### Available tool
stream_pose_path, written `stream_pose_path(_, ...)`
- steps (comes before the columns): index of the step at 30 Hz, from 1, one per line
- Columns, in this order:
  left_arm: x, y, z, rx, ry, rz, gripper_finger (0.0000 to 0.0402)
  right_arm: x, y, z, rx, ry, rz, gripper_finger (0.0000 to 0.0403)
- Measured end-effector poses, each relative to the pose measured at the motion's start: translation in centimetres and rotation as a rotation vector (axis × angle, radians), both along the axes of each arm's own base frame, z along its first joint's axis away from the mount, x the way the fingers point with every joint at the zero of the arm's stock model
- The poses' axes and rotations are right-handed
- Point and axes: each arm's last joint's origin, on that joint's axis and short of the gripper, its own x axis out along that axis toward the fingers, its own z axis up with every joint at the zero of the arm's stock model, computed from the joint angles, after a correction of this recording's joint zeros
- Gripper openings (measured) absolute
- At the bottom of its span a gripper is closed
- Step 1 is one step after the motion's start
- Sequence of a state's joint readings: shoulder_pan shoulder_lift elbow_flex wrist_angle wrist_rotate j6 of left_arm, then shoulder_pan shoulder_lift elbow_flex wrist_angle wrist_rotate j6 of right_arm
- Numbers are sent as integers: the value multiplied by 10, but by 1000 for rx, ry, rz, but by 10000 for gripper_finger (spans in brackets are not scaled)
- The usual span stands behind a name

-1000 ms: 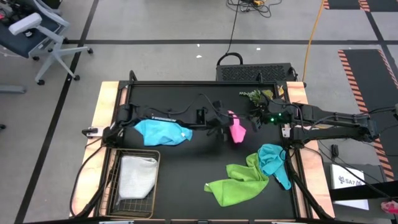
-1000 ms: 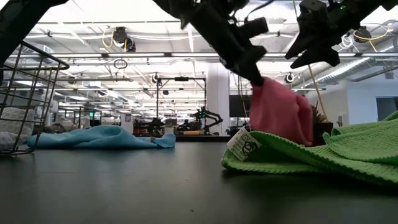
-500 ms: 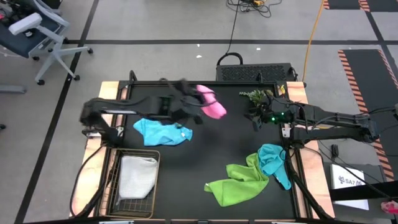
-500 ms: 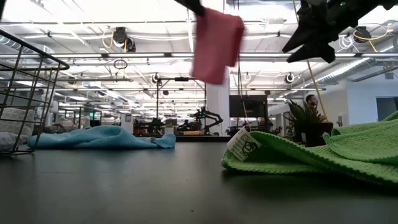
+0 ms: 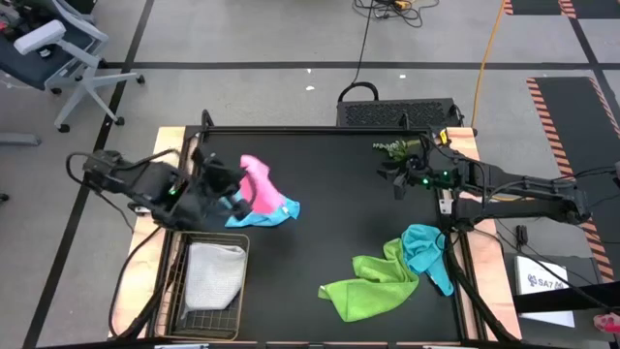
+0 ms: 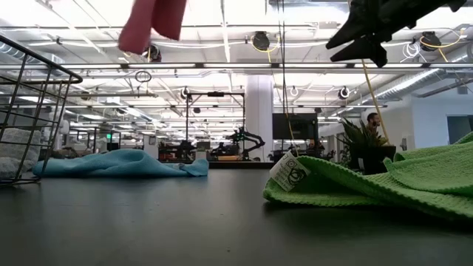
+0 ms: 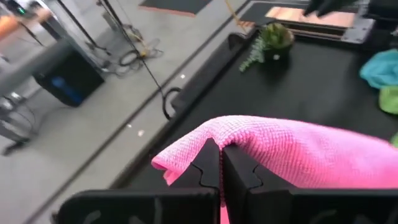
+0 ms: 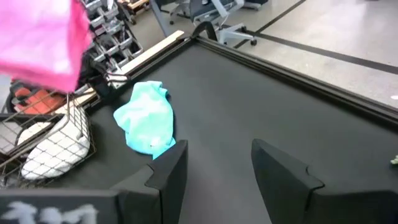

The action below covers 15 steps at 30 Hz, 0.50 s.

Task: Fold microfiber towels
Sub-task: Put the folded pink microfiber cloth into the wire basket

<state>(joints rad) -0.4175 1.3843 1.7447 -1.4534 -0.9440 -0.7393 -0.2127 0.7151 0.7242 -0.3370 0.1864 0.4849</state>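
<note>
- A black bench [image 5: 320,223] stands on a grey workshop floor, with a wire basket [image 5: 179,291] at its near left corner.
- The left pincer [image 5: 225,189] is clamped on the pink towel [image 5: 258,182], lifted above the light blue towel [image 5: 263,211].
- The right pincer [image 5: 394,174] hovers with fingers apart near the potted plant [image 5: 399,148].
- The pale towel [image 5: 213,271] lies in the basket.
- The lime green towel [image 5: 368,284] and the teal towel [image 5: 424,250] touch at the bench's right.

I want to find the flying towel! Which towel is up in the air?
The pink towel: the left gripper holds it up, pinched shut. The other towels lie on the table or in the basket.
</note>
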Motion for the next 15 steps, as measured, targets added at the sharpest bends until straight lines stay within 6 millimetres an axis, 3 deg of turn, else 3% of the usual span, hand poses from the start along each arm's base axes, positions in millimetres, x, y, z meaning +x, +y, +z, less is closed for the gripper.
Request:
stream_pose_path(3,-13,-9,-4,-46,8,23,0,0,-3,1,1,-14,-19,169)
stream_pose_path(15,-26,-43,-15,-322,112,-139,0,-1,-7,2,65,-53,-77,169)
